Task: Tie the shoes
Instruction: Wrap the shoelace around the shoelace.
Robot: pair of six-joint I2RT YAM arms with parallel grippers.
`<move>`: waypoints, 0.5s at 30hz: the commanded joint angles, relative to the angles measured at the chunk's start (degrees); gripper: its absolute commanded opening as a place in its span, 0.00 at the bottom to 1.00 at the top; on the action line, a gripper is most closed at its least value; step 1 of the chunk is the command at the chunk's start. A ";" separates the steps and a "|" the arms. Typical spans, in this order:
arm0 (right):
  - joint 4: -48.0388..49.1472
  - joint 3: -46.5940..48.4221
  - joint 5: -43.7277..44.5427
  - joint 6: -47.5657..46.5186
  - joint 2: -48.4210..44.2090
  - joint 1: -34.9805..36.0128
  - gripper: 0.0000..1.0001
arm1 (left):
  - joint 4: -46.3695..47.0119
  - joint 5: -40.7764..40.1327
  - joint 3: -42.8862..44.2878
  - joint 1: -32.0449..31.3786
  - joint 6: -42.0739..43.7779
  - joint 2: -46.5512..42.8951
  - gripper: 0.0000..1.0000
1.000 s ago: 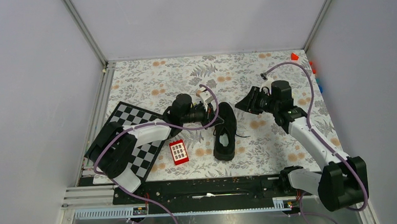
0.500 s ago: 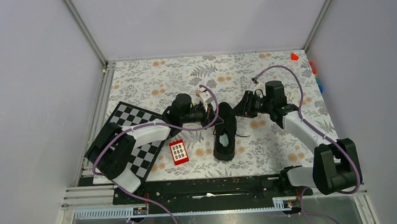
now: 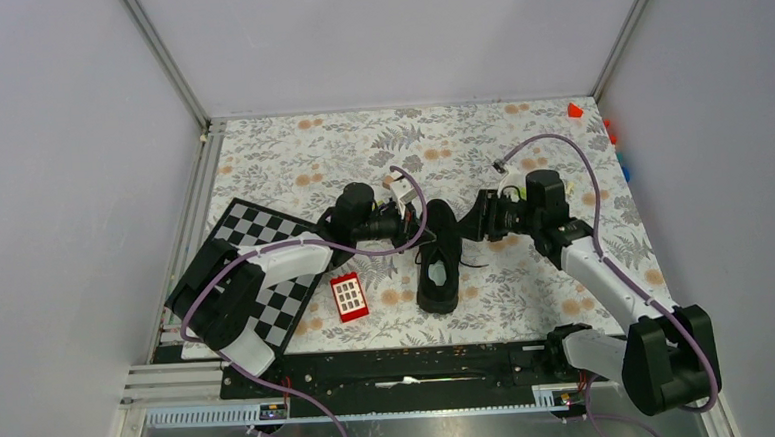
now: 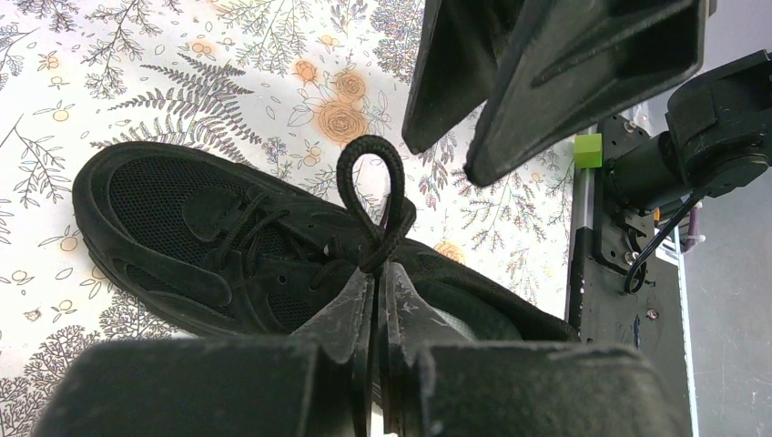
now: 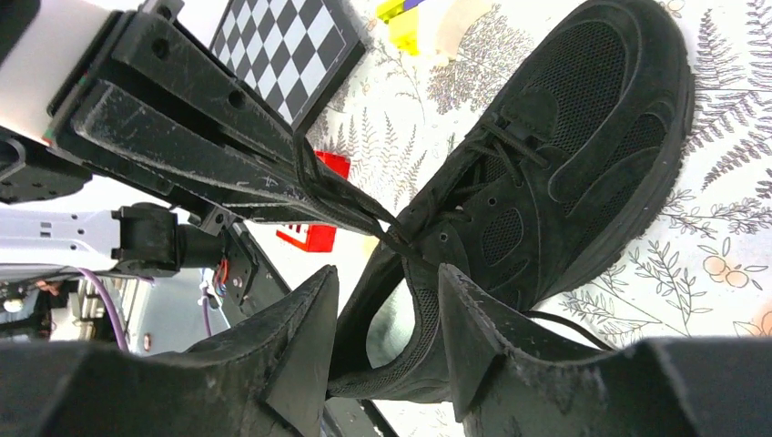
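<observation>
The black shoe (image 3: 438, 258) lies mid-table, toe away from the arm bases. My left gripper (image 3: 413, 224) is at the shoe's left side, shut on a loop of black lace (image 4: 371, 202) that stands up above its fingertips (image 4: 378, 273). The shoe (image 4: 182, 235) fills that view below the loop. My right gripper (image 3: 467, 224) hovers just right of the shoe, open, with nothing between its fingers. In the right wrist view its jaws (image 5: 387, 278) stand apart over the shoe's (image 5: 564, 182) opening, facing the left gripper's fingers (image 5: 209, 155) and the loop (image 5: 308, 177).
A checkerboard (image 3: 266, 267) lies left of the shoe. A red block with white keys (image 3: 349, 297) sits beside it. A loose lace end (image 3: 472, 265) trails right of the shoe. Small coloured blocks (image 3: 575, 111) sit at the far right edge.
My right gripper has moved slightly toward the arm bases at the shoe's right side and opened wider. The left gripper still holds the lace loop in the same place.
</observation>
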 commanded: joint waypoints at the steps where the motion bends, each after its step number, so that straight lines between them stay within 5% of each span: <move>1: 0.44 0.05 -1.07 -5.50 0.00 2.32 0.52 | 1.96 0.72 -0.34 0.28 1.08 -2.14 0.00; 15: -2.28 3.28 10.73 -13.11 0.82 8.21 0.50 | 1.65 0.80 0.44 0.27 1.34 -2.07 0.00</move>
